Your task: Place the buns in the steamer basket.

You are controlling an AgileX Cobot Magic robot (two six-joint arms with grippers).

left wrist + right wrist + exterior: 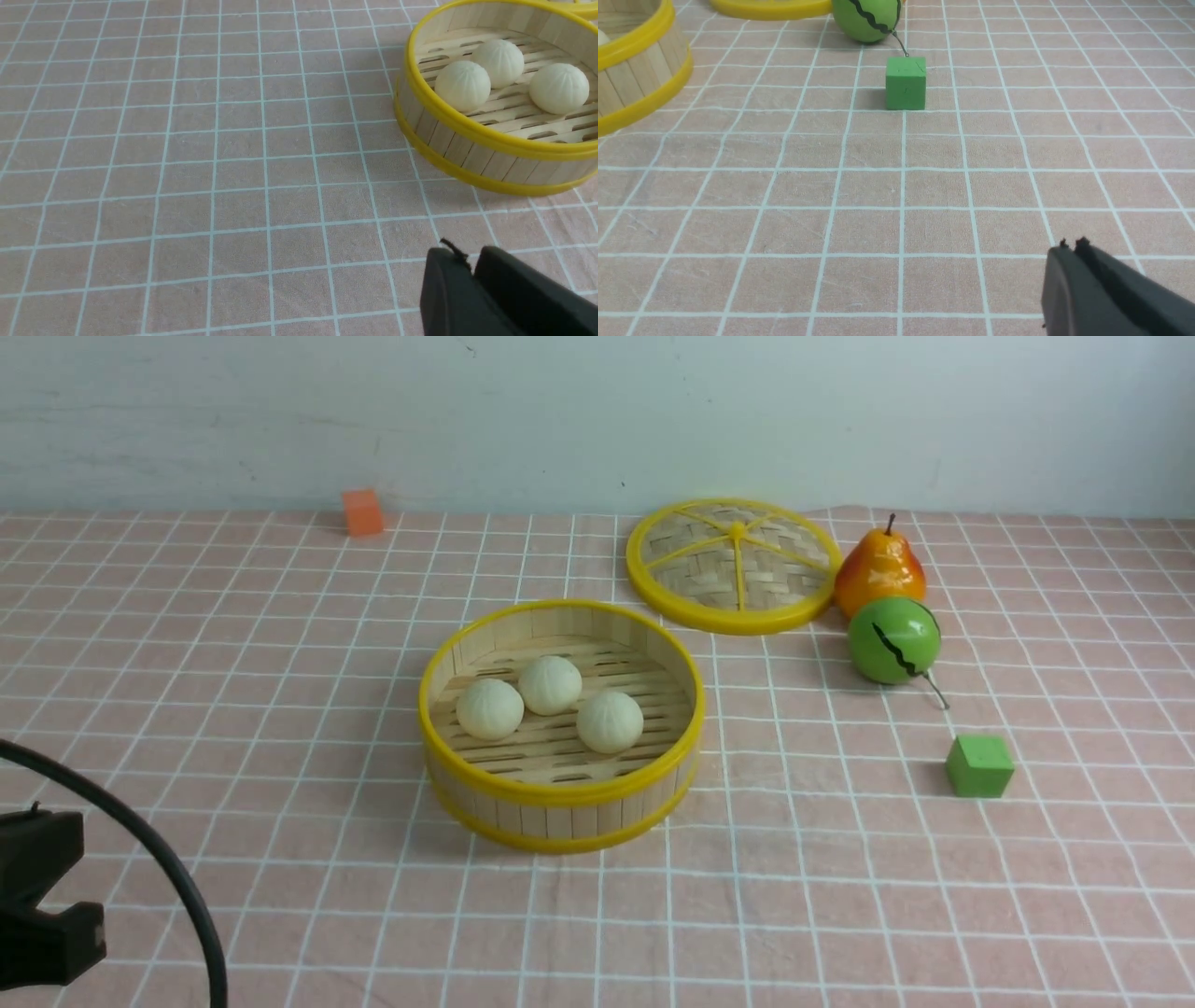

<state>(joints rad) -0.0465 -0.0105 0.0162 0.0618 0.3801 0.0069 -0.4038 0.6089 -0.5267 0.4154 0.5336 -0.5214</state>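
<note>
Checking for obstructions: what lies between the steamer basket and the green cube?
Nothing: only bare checked tablecloth between the steamer basket and green cube, seen in the front view.

The left arm (42,905) shows only as a dark block and a curved black cable at the lower left corner of the front view, low and pulled back. The left gripper (472,263) hangs above the surface, holding nothing, its two black fingers lying almost together with a thin slit between them. The right gripper (1071,247) is likewise empty, its fingers pressed together, hovering well above the surface.
</note>
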